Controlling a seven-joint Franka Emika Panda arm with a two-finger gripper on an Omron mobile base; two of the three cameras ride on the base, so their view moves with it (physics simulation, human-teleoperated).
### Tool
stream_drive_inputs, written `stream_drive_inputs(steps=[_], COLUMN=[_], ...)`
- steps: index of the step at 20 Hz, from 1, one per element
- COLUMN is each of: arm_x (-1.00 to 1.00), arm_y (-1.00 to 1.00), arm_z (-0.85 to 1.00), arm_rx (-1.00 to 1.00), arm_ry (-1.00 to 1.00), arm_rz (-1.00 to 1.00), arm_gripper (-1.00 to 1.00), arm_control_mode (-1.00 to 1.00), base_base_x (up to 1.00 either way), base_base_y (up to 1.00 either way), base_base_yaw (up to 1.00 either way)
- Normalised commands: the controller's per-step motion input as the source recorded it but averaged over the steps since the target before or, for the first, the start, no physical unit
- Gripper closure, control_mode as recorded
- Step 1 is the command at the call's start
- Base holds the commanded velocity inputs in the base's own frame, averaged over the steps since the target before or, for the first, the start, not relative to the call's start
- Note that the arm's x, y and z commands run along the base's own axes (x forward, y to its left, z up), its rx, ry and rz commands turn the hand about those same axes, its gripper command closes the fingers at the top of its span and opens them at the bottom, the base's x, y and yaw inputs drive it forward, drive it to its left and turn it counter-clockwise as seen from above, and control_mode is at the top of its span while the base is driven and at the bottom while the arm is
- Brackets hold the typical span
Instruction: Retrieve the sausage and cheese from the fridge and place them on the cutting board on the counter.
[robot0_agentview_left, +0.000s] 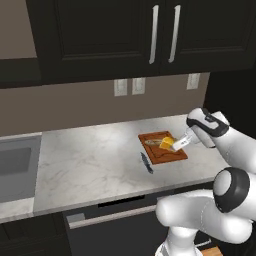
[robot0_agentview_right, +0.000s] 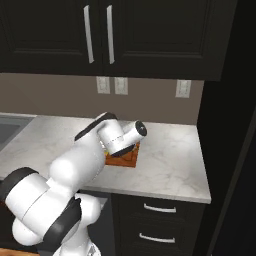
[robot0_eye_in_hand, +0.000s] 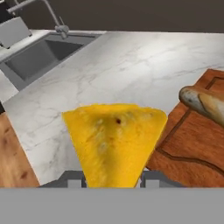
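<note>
**Cheese over the board, not yet down**

At the far left of the left base view a sink (robot0_agentview_left: 17, 167) is sunk into the table (robot0_agentview_left: 90, 160). Further right a dark knife (robot0_agentview_left: 146, 163) lies on the marble, just beside the board's (robot0_agentview_left: 172, 156) near-left corner. On the board's far side rests a pale-tan stick that reads as the sausage (robot0_agentview_left: 153, 142). The cheese (robot0_agentview_left: 167, 144) hangs at the board's middle, clamped in the claw (robot0_agentview_left: 176, 144), whose jaws stand narrow on the yellow wedge. The hand view shows the wedge (robot0_eye_in_hand: 114, 142) point-down between the tips, with the board (robot0_eye_in_hand: 192, 153) and the sausage end (robot0_eye_in_hand: 203, 103) to one side.

Risks, as I judge them: the wedge seems to sit over the board's middle, so letting go here is unlikely to drop it half on the marble, or tip it off the rim. A descent drifting towards the sausage could nudge that stick and roll it off the board. How high the cheese hangs I cannot tell; a release from height might bounce it.
</note>
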Motion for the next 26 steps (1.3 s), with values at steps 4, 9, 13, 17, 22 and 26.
stream_drive_inputs(steps=[4, 9, 13, 17, 22, 26], arm_x=[0.07, 0.20, 0.22, 0.15, 0.06, 0.03], arm_y=[0.05, 0.00, 0.00, 0.05, 0.04, 0.05], arm_z=[-0.24, -0.22, -0.10, -0.18, -0.22, -0.14], arm_rx=[0.08, 0.00, -0.03, -0.04, -0.08, -0.08], arm_ry=[0.04, 0.02, 0.00, 0.00, 0.00, -0.01], arm_rz=[0.00, 0.00, 0.00, 0.00, 0.00, -0.01], arm_gripper=[1.00, 1.00, 1.00, 1.00, 1.00, 1.00], arm_control_mode=[-1.00, -1.00, -1.00, -1.00, -1.00, -1.00], base_base_x=[0.00, 0.00, 0.00, 0.00, 0.00, 0.00], base_base_y=[0.00, 0.00, 0.00, 0.00, 0.00, 0.00], base_base_yaw=[0.00, 0.00, 0.00, 0.00, 0.00, 0.00])
